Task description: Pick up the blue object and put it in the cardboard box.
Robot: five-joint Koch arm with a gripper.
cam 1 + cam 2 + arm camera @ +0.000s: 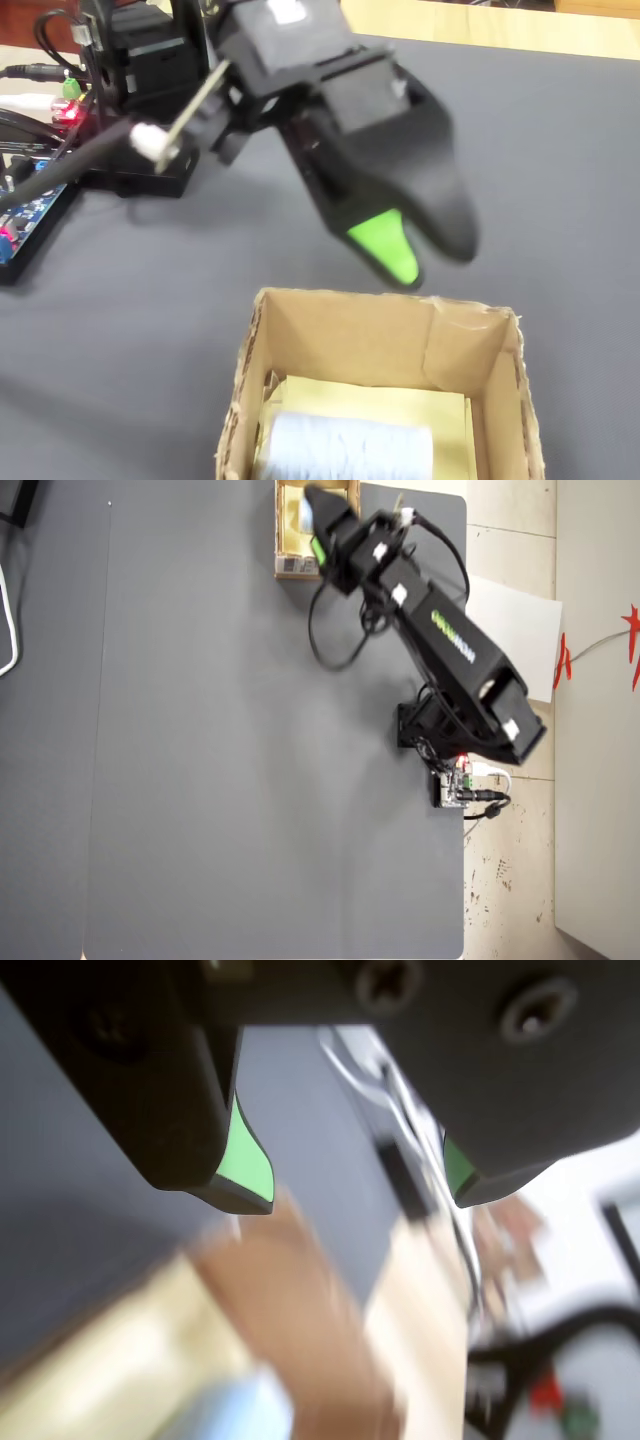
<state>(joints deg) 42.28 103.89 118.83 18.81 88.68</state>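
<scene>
The cardboard box (350, 335) stands open at the near edge of the fixed view, and the pale blue object (350, 450) lies on its floor. My gripper (420, 250) hangs just above and behind the box's far wall. Its green-padded jaws stand apart with nothing between them, so it is open. In the wrist view the gripper (358, 1195) looks down on the blurred brown box wall (300, 1310), with the blue object (235, 1410) below it. From overhead, the gripper (320, 540) covers part of the box (290, 566) at the top of the mat.
The arm's base and a controller board (455, 785) with cables sit at the grey mat's right edge. In the fixed view, electronics and wires (30, 210) lie at the left. A white sheet (515, 630) lies beside the mat.
</scene>
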